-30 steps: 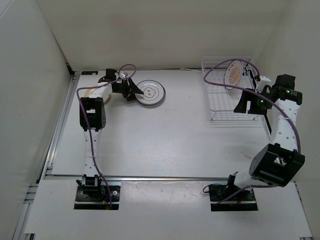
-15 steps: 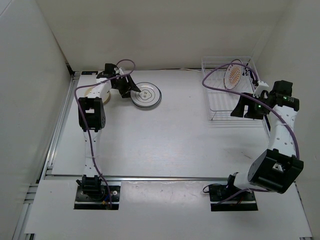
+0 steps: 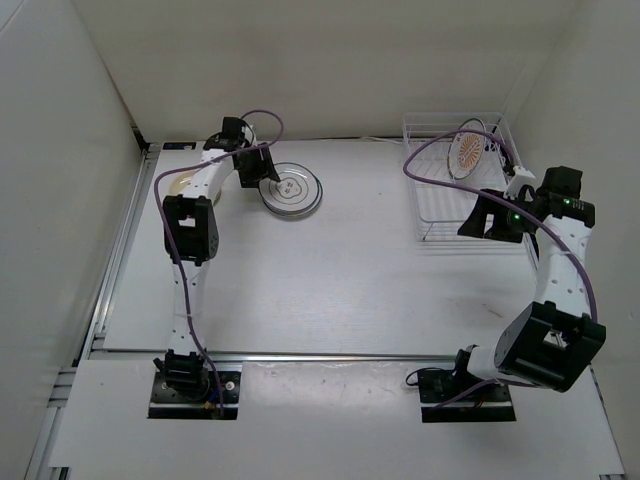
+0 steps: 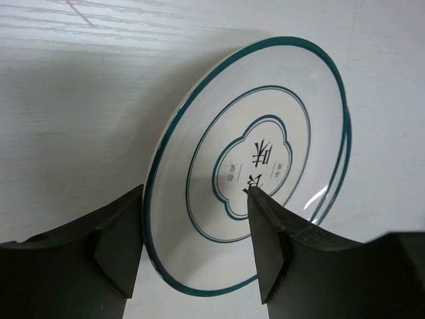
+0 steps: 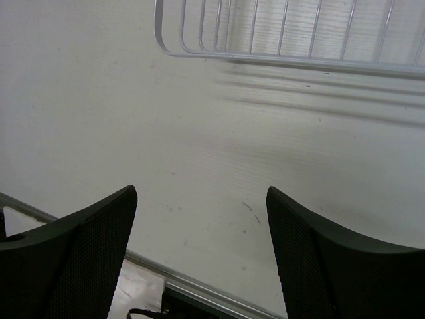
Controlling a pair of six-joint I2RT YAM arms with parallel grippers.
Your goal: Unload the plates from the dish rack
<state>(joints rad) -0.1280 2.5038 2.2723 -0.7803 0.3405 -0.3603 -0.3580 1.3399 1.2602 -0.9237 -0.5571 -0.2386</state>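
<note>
Dish rack [image 3: 445,203]: sunburst plate [image 3: 466,148] upright at far end. Right gripper [image 5: 200,193], near end, and left gripper [image 4: 196,199], well left over ringed plate [image 4: 265,173]: fingers apart. Risk: snagging the rack could topple that plate.

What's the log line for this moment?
left gripper: open over ringed plate, flat on table | right gripper: open, empty, near dish rack | sunburst plate: upright in rack

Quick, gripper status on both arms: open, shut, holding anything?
Left gripper: open, holding nothing; the ringed plate lies flat just past it.
Right gripper: open, holding nothing.
</note>
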